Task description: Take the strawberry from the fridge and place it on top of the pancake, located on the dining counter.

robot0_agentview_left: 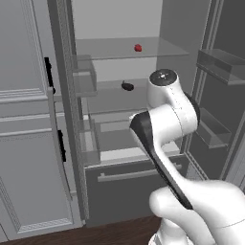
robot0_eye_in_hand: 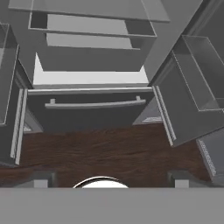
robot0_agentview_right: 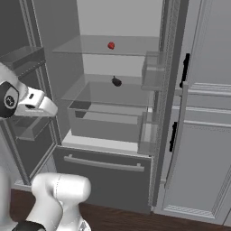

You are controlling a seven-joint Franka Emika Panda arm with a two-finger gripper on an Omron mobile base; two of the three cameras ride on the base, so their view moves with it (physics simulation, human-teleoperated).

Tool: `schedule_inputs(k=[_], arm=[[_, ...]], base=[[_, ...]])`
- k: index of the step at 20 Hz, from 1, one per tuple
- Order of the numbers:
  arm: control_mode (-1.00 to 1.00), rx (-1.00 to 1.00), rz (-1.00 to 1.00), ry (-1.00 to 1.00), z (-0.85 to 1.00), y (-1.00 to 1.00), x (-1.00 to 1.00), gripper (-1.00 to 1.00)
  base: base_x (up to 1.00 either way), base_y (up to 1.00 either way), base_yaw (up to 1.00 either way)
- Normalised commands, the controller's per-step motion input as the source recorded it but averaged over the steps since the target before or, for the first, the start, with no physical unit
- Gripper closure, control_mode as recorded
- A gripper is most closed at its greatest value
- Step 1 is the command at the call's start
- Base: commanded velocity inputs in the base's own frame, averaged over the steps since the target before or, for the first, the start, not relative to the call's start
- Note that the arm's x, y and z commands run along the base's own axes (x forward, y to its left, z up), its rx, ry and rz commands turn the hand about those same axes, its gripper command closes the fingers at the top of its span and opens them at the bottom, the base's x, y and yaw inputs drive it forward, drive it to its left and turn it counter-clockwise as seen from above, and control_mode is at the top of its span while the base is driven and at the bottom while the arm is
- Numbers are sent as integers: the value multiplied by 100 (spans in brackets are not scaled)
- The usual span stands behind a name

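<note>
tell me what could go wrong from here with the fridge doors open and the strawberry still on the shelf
1. The tiny bright red strawberry sits on a high glass shelf deep in the tall dark grey fridge; the open claw faces down at the bottom drawer and floor, so a long reach upward could clip the shelf edge.
2. A small dark oblong vegetable lies one shelf below and could be grabbed instead.
3. The strawberry is small and round, so it may roll or slip when pinched.

Light grey panelled cabinets with black handles stand on either side of the fridge. The floor below is dark brown wood planking, evenly lit.
</note>
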Motion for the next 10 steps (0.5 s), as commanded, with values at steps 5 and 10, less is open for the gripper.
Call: schedule_inputs(k=[5, 10], arm=[[-100, 23, 4, -13, 6, -58, -1, -100], [-100, 4, 1, -1, 35, -38, -7, -100]], base=[[0, 0, 0], [0, 0, 0]])
